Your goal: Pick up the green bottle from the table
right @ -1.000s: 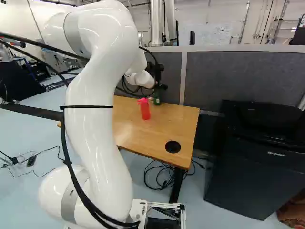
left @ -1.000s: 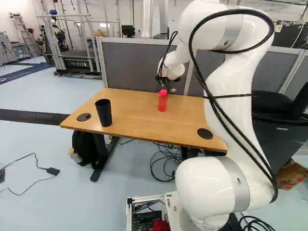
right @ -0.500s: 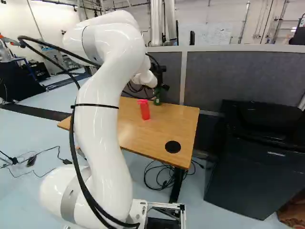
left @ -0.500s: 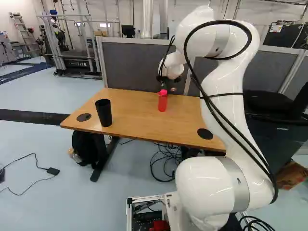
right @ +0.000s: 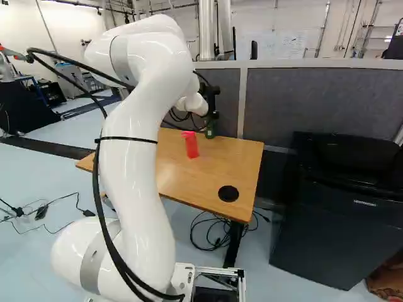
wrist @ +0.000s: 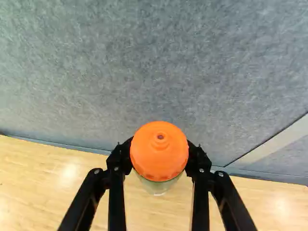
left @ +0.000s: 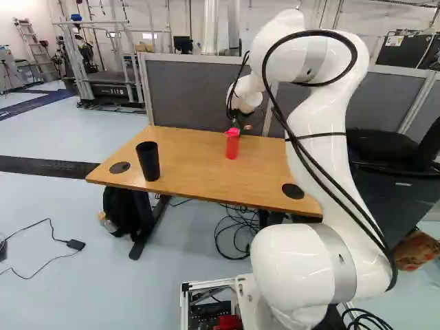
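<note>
Looking along the wrist view, I have the black claw (wrist: pixel 160 153) drawn in on the green bottle (right: pixel 210 130), one finger against either side just under its orange cap (wrist: pixel 160 139). The bottle is near the far edge of the wooden table (left: pixel 192 158), close to the grey partition (left: pixel 185 89) and beyond the red bottle (left: pixel 232 146). Whether its foot bears on the wood, I can't tell.

I judge it light to middling, depending on what is inside, which I can't make out. The body looks smooth and somewhat see-through, so it may be slippery, and if it is thin plastic it will give under a hard squeeze. The cap seems the stiffer part. This hold beneath its rim suits me: the wider cap should keep the bottle from slipping down. So high a grip could let the foot swing, though, so I would lift straight up and slowly, with moderate force.

Compared with half a second ago, the finger that stuck out at the right of the claw in the right base view has come inward, and the bottle appears nudged slightly toward that side. The arm is almost unchanged, and the base and red bottle are where they were.
</note>
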